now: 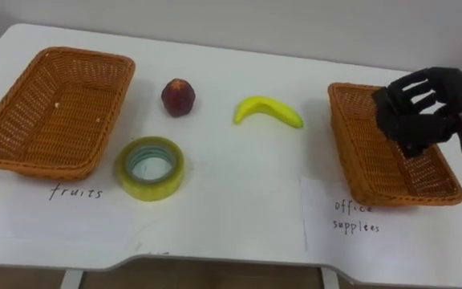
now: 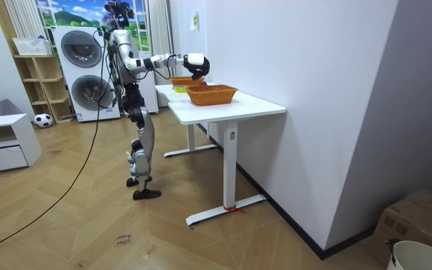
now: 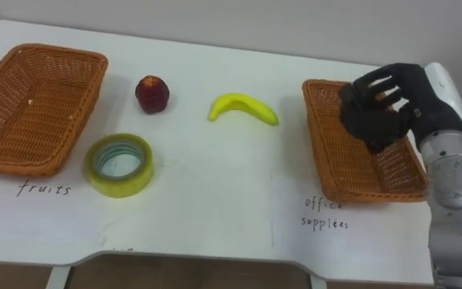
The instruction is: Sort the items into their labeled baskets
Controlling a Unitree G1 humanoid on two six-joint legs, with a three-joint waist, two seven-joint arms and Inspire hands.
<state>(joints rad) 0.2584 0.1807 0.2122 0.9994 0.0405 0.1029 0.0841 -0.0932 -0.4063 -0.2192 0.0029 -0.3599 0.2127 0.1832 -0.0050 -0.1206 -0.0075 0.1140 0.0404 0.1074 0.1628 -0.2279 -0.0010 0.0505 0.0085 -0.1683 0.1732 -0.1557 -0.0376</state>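
A dark red fruit (image 1: 179, 97) and a yellow banana (image 1: 268, 111) lie on the white table (image 1: 239, 201) between two wicker baskets. A roll of yellowish clear tape (image 1: 150, 167) lies flat near the left basket (image 1: 54, 120), which holds nothing and has "fruits" written in front of it. The right basket (image 1: 375, 160), marked "office supplies", is also bare inside. My right hand (image 1: 419, 108) hovers over that basket's far right part, fingers nearly closed, most likely holding something. In the room view I stand at the table's long front side with that hand (image 2: 196, 67) stretched over the baskets.
The table's front edge has a curved cut-out at the middle. A white wall runs along the table's far side. In the room view, washing machines (image 2: 81, 52) and a shelf (image 2: 40, 82) stand behind me.
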